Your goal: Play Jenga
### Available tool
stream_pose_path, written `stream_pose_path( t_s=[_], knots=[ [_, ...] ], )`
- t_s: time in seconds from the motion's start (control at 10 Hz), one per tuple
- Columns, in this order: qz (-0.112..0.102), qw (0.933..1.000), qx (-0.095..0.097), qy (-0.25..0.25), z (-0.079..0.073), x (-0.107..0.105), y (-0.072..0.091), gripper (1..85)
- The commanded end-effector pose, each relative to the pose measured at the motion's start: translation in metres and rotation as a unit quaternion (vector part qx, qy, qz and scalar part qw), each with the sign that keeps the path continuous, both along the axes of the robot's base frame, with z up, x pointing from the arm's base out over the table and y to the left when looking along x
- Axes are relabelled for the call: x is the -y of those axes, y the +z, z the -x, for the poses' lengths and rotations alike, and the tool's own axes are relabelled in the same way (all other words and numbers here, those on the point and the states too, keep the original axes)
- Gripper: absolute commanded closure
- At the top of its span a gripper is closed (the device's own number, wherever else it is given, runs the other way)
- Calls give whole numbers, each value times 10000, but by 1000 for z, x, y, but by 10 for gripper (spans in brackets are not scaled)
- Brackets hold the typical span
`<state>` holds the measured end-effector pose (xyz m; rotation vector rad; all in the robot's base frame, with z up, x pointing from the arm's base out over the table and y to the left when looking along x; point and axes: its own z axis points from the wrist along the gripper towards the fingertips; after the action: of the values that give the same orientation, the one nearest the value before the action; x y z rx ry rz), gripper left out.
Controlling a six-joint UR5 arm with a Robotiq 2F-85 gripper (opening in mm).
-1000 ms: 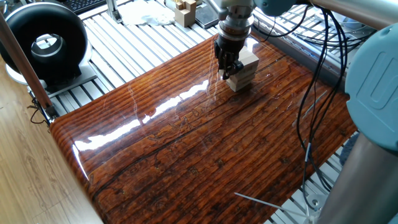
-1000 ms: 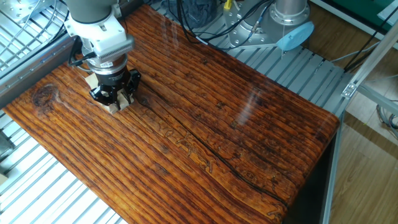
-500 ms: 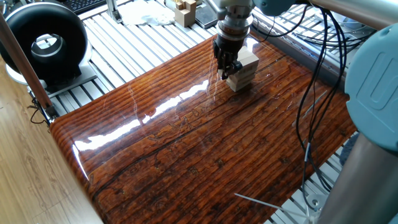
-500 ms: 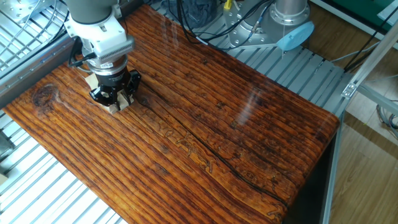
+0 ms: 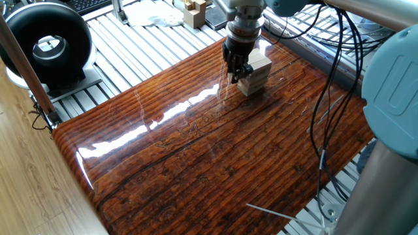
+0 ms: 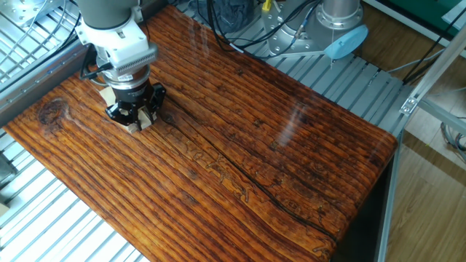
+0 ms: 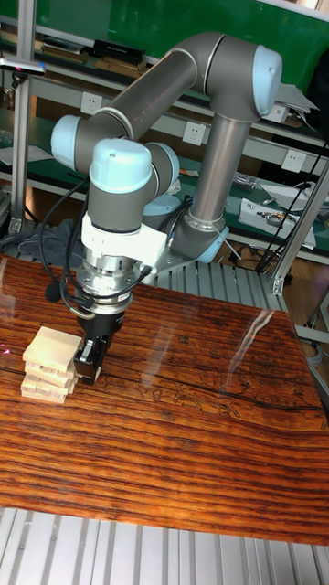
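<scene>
The Jenga tower (image 5: pixel 256 73) is a short stack of pale wooden blocks in crosswise layers, standing near the far edge of the glossy wooden table (image 5: pixel 196 150). My gripper (image 5: pixel 236 70) points straight down, pressed against the tower's side at its lower layers. In the tall fixed view the tower (image 7: pixel 51 366) is just left of the gripper (image 7: pixel 89 361). In the other fixed view the gripper (image 6: pixel 133 115) covers most of the tower (image 6: pixel 137 124), and pale wood shows between its dark fingers (image 6: pixel 116 111). Whether they clamp a block is unclear.
A cluster of pale wooden pieces (image 5: pixel 194 10) sits on the slatted metal frame beyond the table. A black round device (image 5: pixel 47 46) stands at the left. Cables (image 5: pixel 333 98) hang over the table's right side. My own base (image 6: pixel 336 22) stands behind.
The gripper has shifted very slightly away from the tower's side. The tower looks the same.
</scene>
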<state>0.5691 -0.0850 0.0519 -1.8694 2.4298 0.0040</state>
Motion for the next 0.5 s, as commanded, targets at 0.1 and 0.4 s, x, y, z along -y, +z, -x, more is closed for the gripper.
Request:
stream_pose_path(
  t_s=[0.1, 0.4],
  knots=[
    [-85, 9999, 45, -59, -3, -6, 0, 547],
    [-94, 9999, 45, -67, -3, -8, 0, 547]
  ],
)
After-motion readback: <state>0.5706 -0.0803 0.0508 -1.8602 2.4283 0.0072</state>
